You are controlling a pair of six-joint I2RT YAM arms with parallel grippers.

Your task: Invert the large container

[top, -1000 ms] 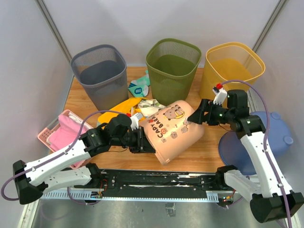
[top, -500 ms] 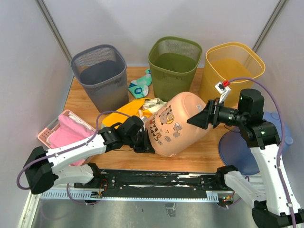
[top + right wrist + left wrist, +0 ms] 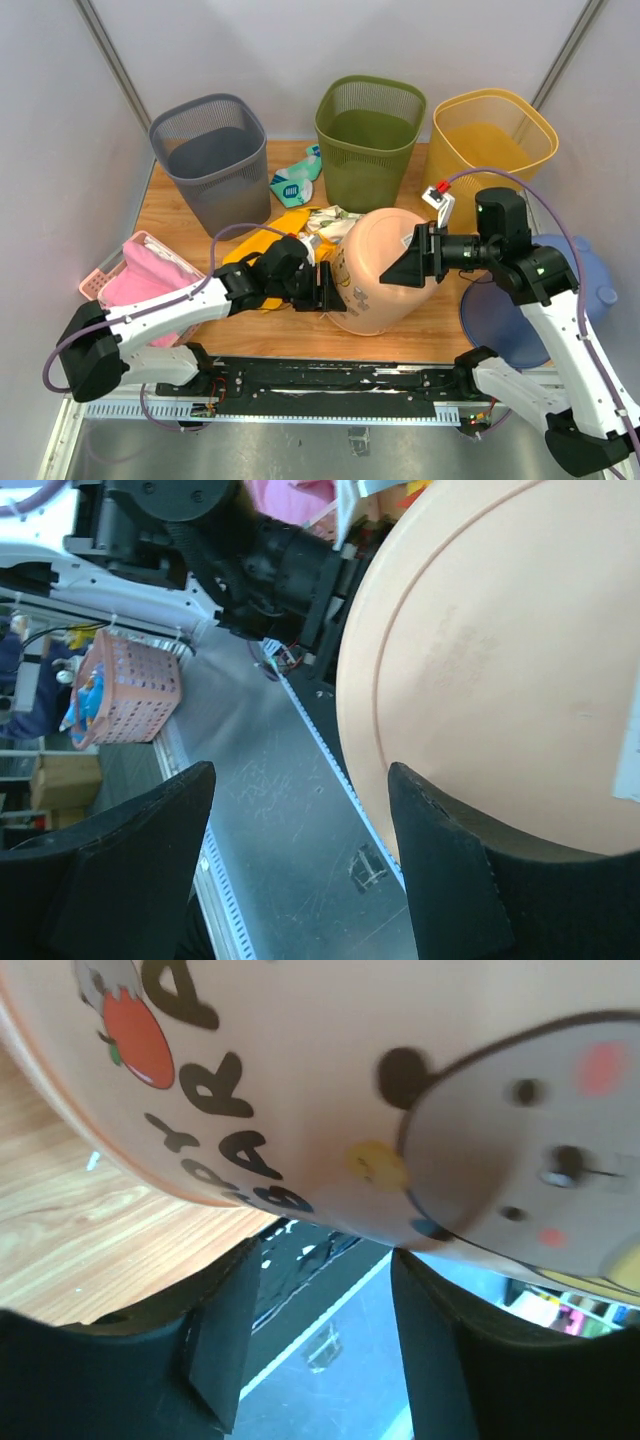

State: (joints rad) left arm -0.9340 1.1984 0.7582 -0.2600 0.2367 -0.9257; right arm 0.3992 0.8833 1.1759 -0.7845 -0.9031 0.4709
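The left fingers (image 3: 215,1360) stand parted with a clear gap between them, and they clasp nothing. The printed wall of the large container (image 3: 378,275) hangs just past their tips (dark letters and a small tomato show on it), with the wooden worktop (image 3: 175,215) beneath its rim. From above, these fingers sit low at the container's left flank; whether they touch it I cannot tell. The right fingers (image 3: 120,880) are spread wide and also grip nothing. The container's round flat base lies right beside one of them and seems to lean on it.

The container sits on the near middle of the worktop between the two arms. It is tipped over, its base turned up and toward the right arm and its rim low on the left. Just behind it lies a heap of yellow and white packets (image 3: 300,222). Along the far edge stand a grey basket (image 3: 210,150), a green basket (image 3: 368,130) and a yellow basket (image 3: 490,140). A pink crate (image 3: 110,285) sits at the left edge, and a blue tub (image 3: 585,275) is off to the right.
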